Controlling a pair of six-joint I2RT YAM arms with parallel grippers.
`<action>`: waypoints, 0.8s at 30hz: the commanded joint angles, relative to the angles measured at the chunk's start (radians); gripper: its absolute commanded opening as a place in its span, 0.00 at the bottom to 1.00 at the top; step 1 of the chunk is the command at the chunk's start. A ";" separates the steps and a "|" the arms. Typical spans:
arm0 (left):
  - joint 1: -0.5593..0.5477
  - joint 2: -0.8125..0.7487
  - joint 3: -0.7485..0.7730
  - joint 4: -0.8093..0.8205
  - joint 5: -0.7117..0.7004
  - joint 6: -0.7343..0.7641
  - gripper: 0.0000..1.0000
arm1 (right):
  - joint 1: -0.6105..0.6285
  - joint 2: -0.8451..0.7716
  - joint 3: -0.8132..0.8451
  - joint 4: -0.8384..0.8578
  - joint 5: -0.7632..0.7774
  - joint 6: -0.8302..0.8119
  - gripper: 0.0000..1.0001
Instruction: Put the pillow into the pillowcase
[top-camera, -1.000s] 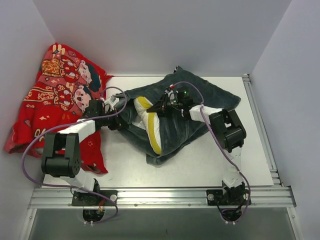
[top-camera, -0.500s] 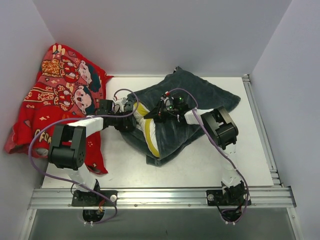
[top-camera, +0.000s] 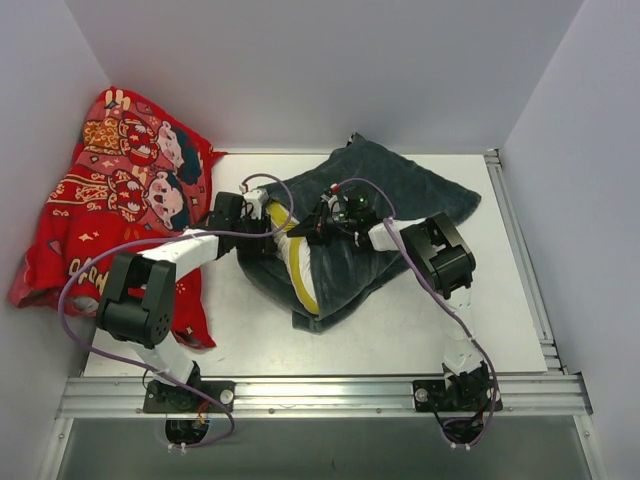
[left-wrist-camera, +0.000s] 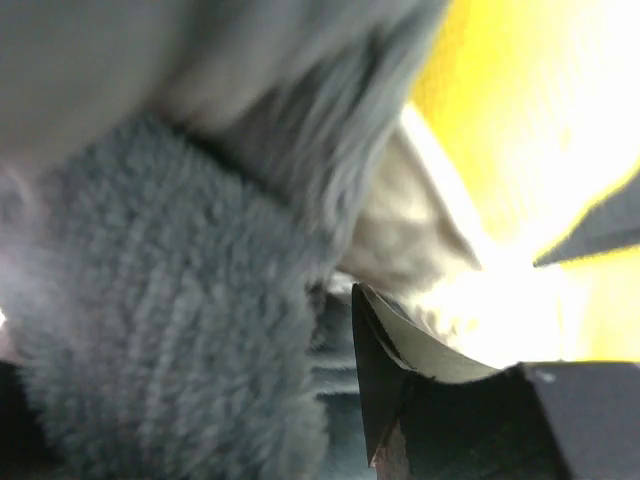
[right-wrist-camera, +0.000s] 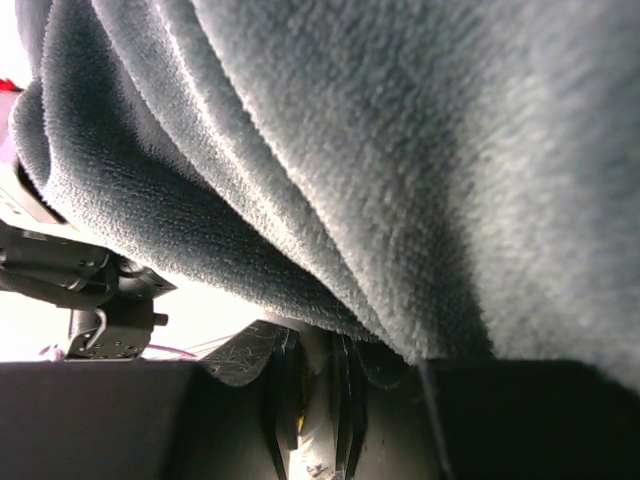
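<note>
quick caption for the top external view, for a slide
Left hand and right hand at the pillowcase opening, the pillow partly inside, its yellow-banded end protruding.

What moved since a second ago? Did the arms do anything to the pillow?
The left gripper slid right, away from the red cloth, up to the pillow where it pokes out of the pillowcase. The right gripper crept left over the pillowcase. The right one has hold of the pillowcase; the left one is part open and holds nothing. The red cloth stayed put, and the pillow's yellow edge still sticks out.
</note>
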 joint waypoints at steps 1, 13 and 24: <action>-0.025 0.042 0.078 0.023 -0.151 0.046 0.52 | -0.003 0.048 -0.049 -0.046 0.022 0.043 0.00; 0.018 0.046 0.167 0.051 -0.105 0.099 0.00 | -0.024 -0.082 -0.096 -0.405 0.073 -0.271 0.00; 0.225 -0.138 0.263 -0.021 0.220 0.015 0.00 | 0.040 -0.050 0.120 -1.084 0.357 -0.863 0.00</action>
